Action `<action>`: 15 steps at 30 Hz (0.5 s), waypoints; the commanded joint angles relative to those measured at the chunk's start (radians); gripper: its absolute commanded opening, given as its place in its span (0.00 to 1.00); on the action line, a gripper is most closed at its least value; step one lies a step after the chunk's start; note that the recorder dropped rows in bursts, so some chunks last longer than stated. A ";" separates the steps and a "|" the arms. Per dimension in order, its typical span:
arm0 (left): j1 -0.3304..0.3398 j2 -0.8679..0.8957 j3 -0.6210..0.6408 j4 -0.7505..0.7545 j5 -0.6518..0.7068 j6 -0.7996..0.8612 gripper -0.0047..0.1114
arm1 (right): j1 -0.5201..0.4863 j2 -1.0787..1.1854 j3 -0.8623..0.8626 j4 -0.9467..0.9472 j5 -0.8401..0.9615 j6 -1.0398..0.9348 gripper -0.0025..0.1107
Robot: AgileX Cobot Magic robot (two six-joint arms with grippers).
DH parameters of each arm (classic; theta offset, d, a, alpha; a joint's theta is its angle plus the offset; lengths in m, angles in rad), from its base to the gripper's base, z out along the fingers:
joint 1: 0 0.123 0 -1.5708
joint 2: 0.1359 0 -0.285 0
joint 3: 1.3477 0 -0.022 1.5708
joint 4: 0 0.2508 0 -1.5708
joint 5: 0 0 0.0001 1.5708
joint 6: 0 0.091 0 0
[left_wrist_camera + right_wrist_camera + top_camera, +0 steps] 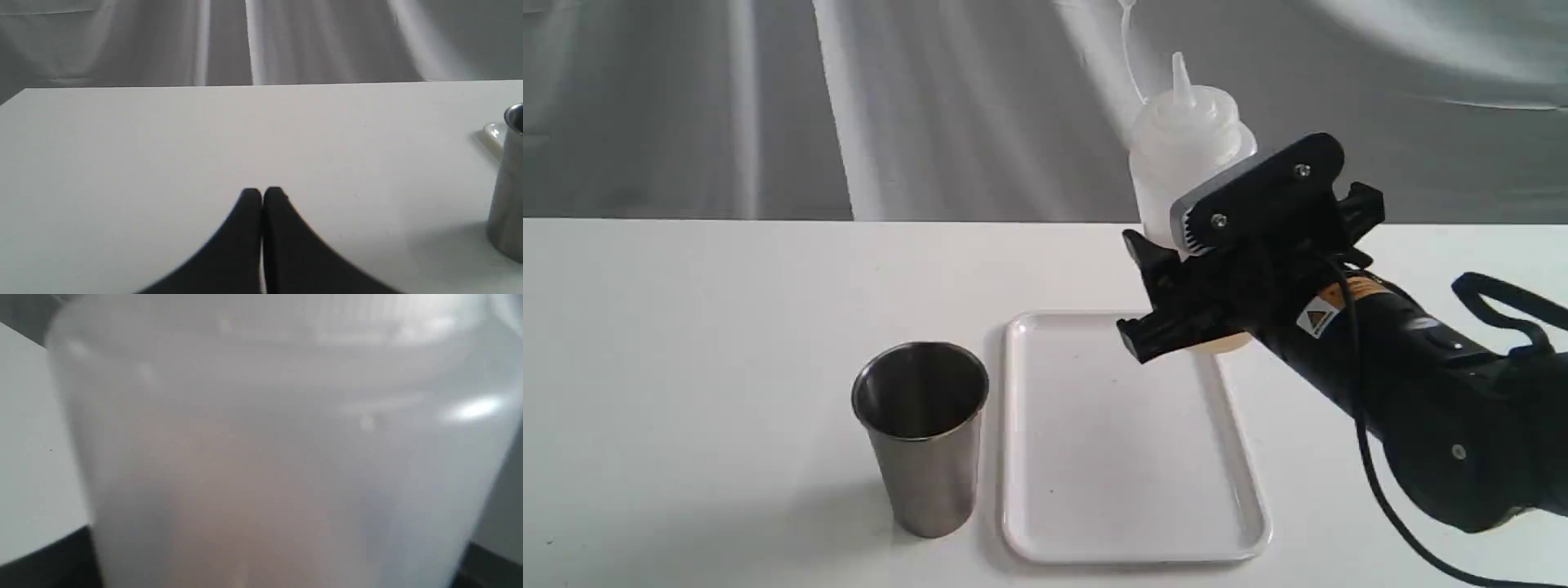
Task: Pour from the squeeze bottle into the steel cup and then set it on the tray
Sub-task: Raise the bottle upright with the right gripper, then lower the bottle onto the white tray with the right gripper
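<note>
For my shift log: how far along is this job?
Done: the right gripper grips the squeeze bottle, upright near the tray. In hand: the move back from the steel cup, which shows no liquid. Left: setting the bottle on the tray.

Left tool (pixel 261 192) empty, fingers pressed together; right tool (pixel 1168 245) raised, clamped on squeeze bottle (pixel 1184 155).

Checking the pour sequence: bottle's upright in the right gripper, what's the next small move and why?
Probably bring the squeeze bottle down to set it on the tray; the right gripper holds it upright near the tray's far corner, away from the cup.
</note>
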 commanded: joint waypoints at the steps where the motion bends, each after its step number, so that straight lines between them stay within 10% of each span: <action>1: -0.008 -0.003 0.004 -0.001 -0.007 -0.002 0.04 | -0.007 -0.016 -0.001 0.039 0.012 -0.017 0.02; 15: -0.008 -0.003 0.004 -0.001 -0.007 -0.004 0.04 | -0.007 0.002 -0.001 0.000 -0.068 0.489 0.02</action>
